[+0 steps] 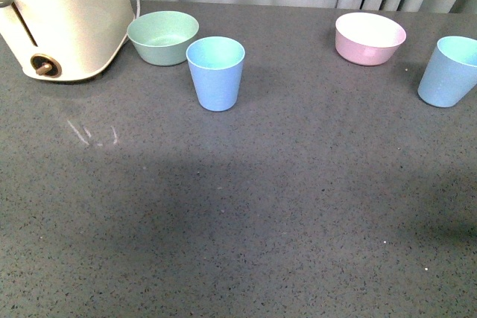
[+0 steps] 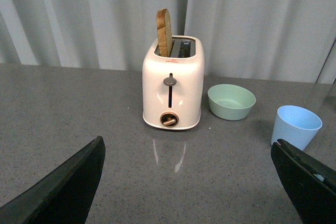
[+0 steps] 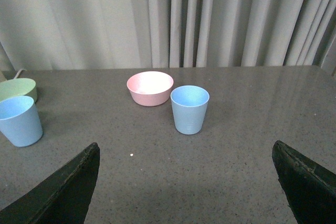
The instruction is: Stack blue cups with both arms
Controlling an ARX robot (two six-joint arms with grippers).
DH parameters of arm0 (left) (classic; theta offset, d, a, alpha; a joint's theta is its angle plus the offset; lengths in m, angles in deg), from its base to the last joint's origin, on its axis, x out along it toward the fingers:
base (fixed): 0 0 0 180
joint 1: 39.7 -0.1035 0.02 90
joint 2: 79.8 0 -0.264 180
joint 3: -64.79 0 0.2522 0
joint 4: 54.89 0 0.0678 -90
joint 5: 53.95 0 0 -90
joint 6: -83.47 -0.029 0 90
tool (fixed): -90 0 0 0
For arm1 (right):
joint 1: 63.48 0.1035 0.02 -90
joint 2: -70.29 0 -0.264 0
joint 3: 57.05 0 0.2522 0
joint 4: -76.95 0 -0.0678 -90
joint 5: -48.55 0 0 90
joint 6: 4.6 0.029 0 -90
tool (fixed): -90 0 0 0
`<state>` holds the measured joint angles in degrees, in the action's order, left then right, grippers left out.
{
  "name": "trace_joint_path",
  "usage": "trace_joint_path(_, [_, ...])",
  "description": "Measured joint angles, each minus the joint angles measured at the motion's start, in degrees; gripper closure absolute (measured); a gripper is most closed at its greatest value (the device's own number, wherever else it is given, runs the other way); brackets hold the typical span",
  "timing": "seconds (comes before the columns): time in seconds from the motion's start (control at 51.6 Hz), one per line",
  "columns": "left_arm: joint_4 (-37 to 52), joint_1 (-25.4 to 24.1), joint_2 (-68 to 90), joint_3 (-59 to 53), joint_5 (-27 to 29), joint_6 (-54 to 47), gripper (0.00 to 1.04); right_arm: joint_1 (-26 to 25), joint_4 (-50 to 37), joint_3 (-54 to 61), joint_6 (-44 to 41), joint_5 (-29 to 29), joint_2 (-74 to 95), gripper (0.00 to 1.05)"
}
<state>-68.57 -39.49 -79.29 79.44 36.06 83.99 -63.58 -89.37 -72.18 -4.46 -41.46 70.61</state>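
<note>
In the front view the two blue cups are not stacked. They stand upright, mouths up, well apart across the grey counter [image 1: 261,206]. The left blue cup [image 1: 215,72] is in the upper middle-left of the frame, close in front of the mint-green bowl [image 1: 162,36]. The right blue cup [image 1: 449,71] sits at the upper right edge, near the pink bowl [image 1: 370,37] but clear of it. I read that split as one cup per arm, each standing free enough for a side grasp. The white toaster [image 1: 63,16] fills the upper left corner, and the left wrist view shows a slice of bread [image 2: 164,32] standing in its slot.

Neither arm shows in the front view. From the wrist cameras, the left gripper [image 2: 188,145] has its jaws spread wide with nothing between them. It is aimed more at the toaster than at its cup, which sits off by one finger. The right gripper [image 3: 186,148] is equally wide and empty, with its cup almost centred ahead. Both hang back from the cups and look roughly level across the counter.
</note>
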Motion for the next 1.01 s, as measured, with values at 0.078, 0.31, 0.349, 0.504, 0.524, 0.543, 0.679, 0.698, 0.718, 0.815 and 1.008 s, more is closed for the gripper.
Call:
trace_joint_path(0.078, [0.0,0.0,0.0,0.0,0.0,0.0,0.09,0.0,0.0,0.0,0.0,0.0,0.0,0.09])
trace_joint_path(0.31, [-16.9,0.6,16.7,8.8,-3.3,9.5,0.09,0.0,0.0,0.0,0.0,0.0,0.0,0.09])
trace_joint_path(0.349, [-16.5,0.7,20.9,9.7,-3.7,11.4,0.09,0.0,0.0,0.0,0.0,0.0,0.0,0.09])
trace_joint_path(0.504, [-3.3,1.2,43.8,17.4,-5.7,16.0,0.09,0.0,0.0,0.0,0.0,0.0,0.0,0.09])
trace_joint_path(0.524, [-2.0,1.2,46.2,18.5,-6.6,16.7,0.09,0.0,0.0,0.0,0.0,0.0,0.0,0.09])
trace_joint_path(0.543, [-0.9,1.2,48.5,19.7,-7.4,17.4,0.09,0.0,0.0,0.0,0.0,0.0,0.0,0.09])
trace_joint_path(0.679, [4.7,4.0,65.0,28.8,-7.3,18.9,0.09,0.0,0.0,0.0,0.0,0.0,0.0,0.09])
trace_joint_path(0.698, [4.9,4.5,66.8,29.9,-7.0,19.1,0.09,0.0,0.0,0.0,0.0,0.0,0.0,0.09])
trace_joint_path(0.718, [4.9,5.1,68.6,31.1,-6.9,19.2,0.09,0.0,0.0,0.0,0.0,0.0,0.0,0.09])
trace_joint_path(0.815, [4.5,8.5,77.9,38.2,-4.6,19.9,0.09,0.0,0.0,0.0,0.0,0.0,0.0,0.09])
trace_joint_path(1.008, [3.8,12.3,87.3,46.9,-2.9,21.2,0.09,0.0,0.0,0.0,0.0,0.0,0.0,0.09])
